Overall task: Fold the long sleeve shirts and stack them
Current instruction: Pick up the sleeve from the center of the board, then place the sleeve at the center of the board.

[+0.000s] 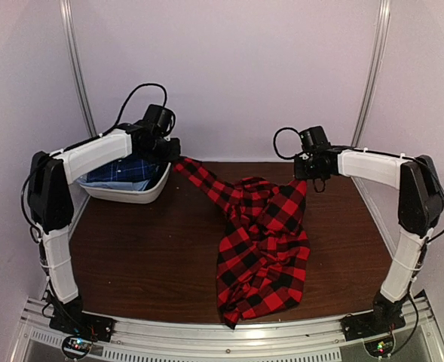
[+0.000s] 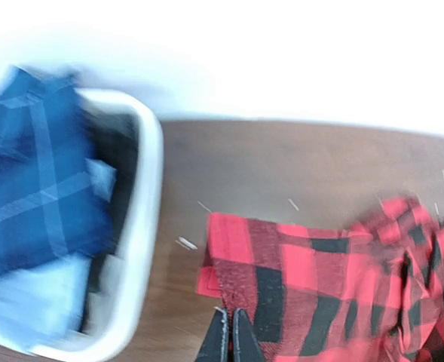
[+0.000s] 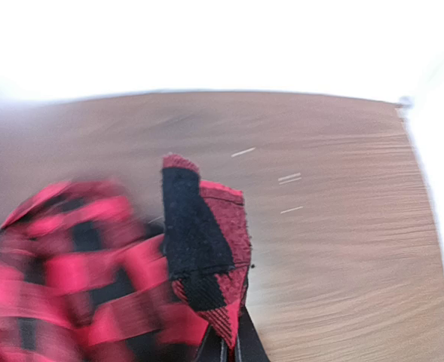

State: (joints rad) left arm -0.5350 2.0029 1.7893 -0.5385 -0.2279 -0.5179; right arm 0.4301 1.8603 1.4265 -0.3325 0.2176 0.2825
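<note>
Both the left pincer (image 2: 230,333) and the right pincer (image 3: 232,341) are clamped on ends of the red-and-black shirt (image 1: 263,249), so draw them apart evenly to lay it flat on the worktop (image 1: 146,249)

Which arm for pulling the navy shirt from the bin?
Left, probably: left tool is beside the white bin holding the navy shirt; right tool is far across. Both grip the red shirt.
</note>
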